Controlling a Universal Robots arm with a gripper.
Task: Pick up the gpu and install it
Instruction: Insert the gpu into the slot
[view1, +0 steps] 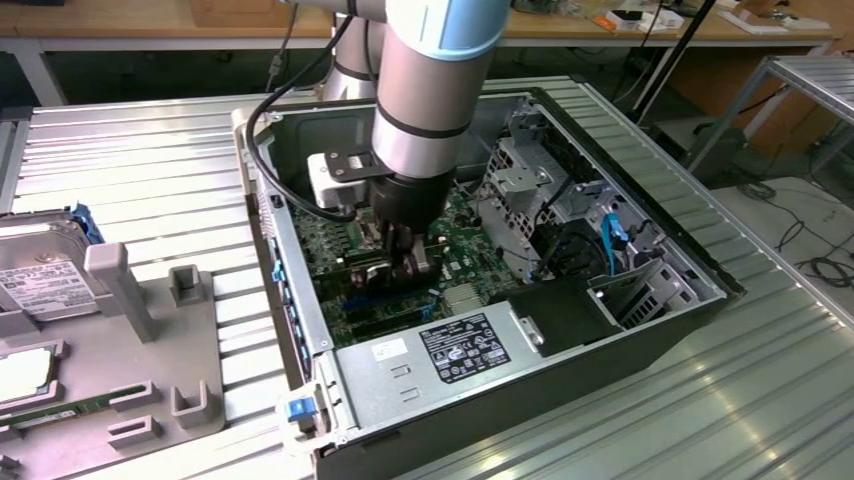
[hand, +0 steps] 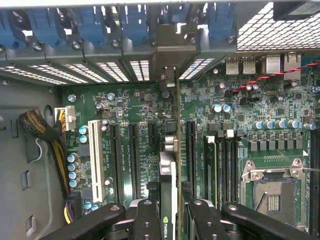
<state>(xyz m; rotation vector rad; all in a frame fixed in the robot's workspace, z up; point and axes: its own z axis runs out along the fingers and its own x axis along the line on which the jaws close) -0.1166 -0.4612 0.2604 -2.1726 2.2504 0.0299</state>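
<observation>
The gpu (hand: 170, 170) appears edge-on in the wrist view, with its thin green board, black shroud and a silver bracket reaching towards the case's rear slot openings. My gripper (hand: 172, 217) is shut on it, one black finger (hand: 146, 220) on each side of the card. The card hangs upright over the motherboard (hand: 130, 105), among the long black expansion slots (hand: 190, 150); whether its edge is in a slot is hidden. In the exterior view the gripper (view1: 400, 262) reaches down into the open computer case (view1: 667, 240), holding the dark gpu (view1: 380, 272) just above the board.
Inside the case are a power supply with a label (view1: 454, 350), a drive cage (view1: 641, 290), a CPU socket (hand: 272, 192) and a yellow-black cable bundle (hand: 45, 130). A grey fixture at the exterior view's left carries a hard drive (view1: 47, 280) and a RAM stick (view1: 67, 410).
</observation>
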